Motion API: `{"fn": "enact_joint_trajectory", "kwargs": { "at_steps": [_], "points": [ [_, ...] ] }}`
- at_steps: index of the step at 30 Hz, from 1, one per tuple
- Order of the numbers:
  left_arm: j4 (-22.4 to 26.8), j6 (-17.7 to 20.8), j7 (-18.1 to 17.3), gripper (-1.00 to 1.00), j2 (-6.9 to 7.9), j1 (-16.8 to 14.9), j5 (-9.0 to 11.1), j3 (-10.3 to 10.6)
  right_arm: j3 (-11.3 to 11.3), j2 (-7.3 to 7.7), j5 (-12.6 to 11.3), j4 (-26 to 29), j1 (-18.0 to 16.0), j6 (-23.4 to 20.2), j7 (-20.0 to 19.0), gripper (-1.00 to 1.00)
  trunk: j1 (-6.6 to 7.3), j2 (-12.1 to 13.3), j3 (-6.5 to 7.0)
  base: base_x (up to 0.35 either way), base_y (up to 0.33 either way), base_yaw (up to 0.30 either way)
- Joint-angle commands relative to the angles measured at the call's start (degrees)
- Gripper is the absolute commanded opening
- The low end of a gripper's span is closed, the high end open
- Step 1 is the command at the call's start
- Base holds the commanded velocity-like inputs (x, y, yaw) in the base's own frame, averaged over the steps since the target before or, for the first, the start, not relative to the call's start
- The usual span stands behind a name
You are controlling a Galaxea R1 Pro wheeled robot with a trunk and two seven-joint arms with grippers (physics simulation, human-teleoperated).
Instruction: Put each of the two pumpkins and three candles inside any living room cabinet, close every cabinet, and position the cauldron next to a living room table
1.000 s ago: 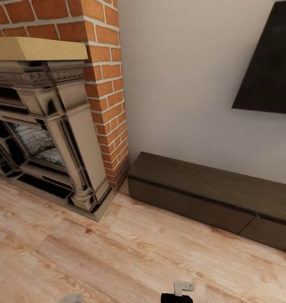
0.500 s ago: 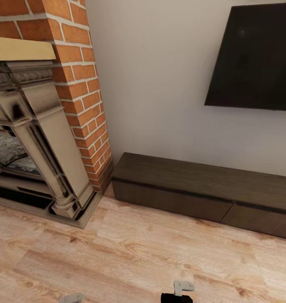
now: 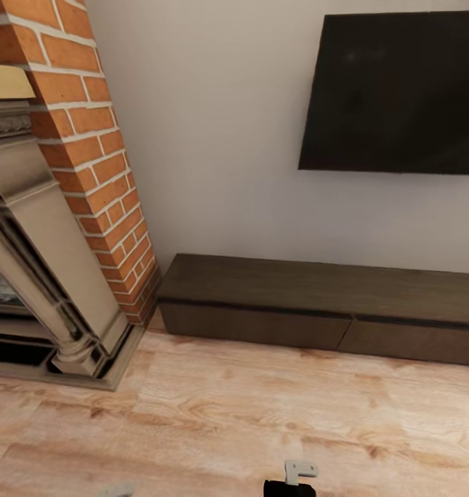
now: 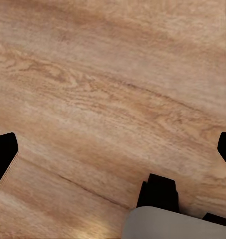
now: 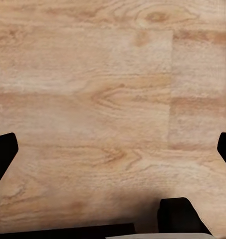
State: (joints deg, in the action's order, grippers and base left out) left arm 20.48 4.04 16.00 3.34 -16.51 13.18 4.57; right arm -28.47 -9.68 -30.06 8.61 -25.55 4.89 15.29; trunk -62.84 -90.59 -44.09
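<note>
Location: living-room wall, seen from the head camera.
Cabinet: long low dark brown unit, standing on the wood floor against the pale wall, just beside the brick fireplace surround; both drawer fronts look shut.
Above cabinet: dark wall-mounted screen.
Cabinet top: bare, nothing resting on it.
Step in hand (judged): the robot is in transit, facing the cabinet with nothing carried; no drawer work has begun.
Doing it well (judged): square the base to the drawer fronts, stop short enough that a drawer has room to slide out over the floor, and keep clear of the fireplace plinth at the left end.
Arm pose: both arms hang low and tucked, wrist cameras looking straight down at floorboards.
Left gripper: fingertips at opposite edges of its wrist view, spread wide, holding nothing.
Right gripper: same spread, fingers far apart, holding nothing.
Risk (judged): arriving at an angle would make a straight drawer pull awkward.
</note>
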Motion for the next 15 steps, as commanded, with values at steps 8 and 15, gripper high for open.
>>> {"fn": "enact_joint_trajectory", "kwargs": {
  "at_steps": [8, 15],
  "points": [
    [0.0, 0.0, 0.0, 1.0, -0.08, 0.0, 0.0, 0.0, 0.0, 0.01, 0.1, 0.0, 0.1, 0.1, -0.1, 1.0, 0.0, 0.0, -0.08, 0.0, 0.044, -0.156],
    [0.0, 0.0, 0.0, 1.0, -0.09, 0.0, 0.0, 0.0, -0.1, -0.07, 0.1, 0.0, 0.0, 0.1, -0.1, 1.0, 0.0, 0.0, -0.09, 0.0, 0.001, -0.008]
  ]
}}
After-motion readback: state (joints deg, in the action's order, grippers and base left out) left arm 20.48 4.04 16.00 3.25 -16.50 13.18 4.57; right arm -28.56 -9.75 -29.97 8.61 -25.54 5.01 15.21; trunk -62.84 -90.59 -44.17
